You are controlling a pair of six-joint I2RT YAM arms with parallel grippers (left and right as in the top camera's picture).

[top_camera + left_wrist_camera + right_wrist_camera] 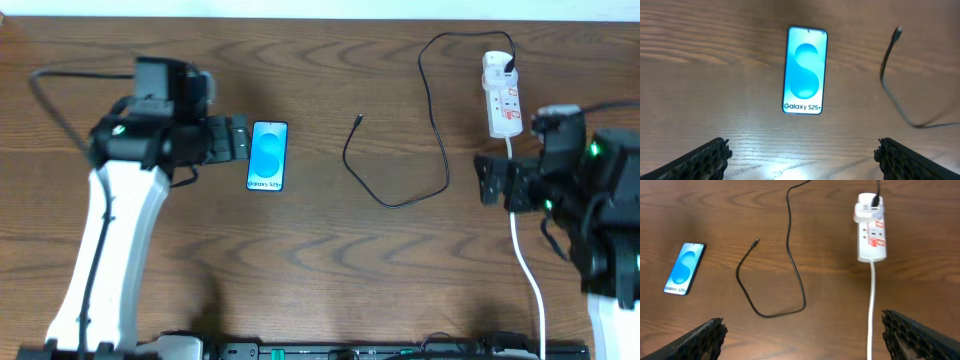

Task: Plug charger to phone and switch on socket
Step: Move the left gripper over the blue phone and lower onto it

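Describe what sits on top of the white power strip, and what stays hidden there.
The charger's plug sits in the far outlet of the socket. Its pins are hidden inside the outlet.

A robotics lab bench, not a home: a bare wood-grain worktop [320, 270] has a white-and-black robot arm [100, 250] mounted at each side. A demo phone [267, 156] lies just ahead of the left end effector [244, 140]. A charger cable [788, 225] and power strip [503, 100] lie beyond the right end effector [483, 178].
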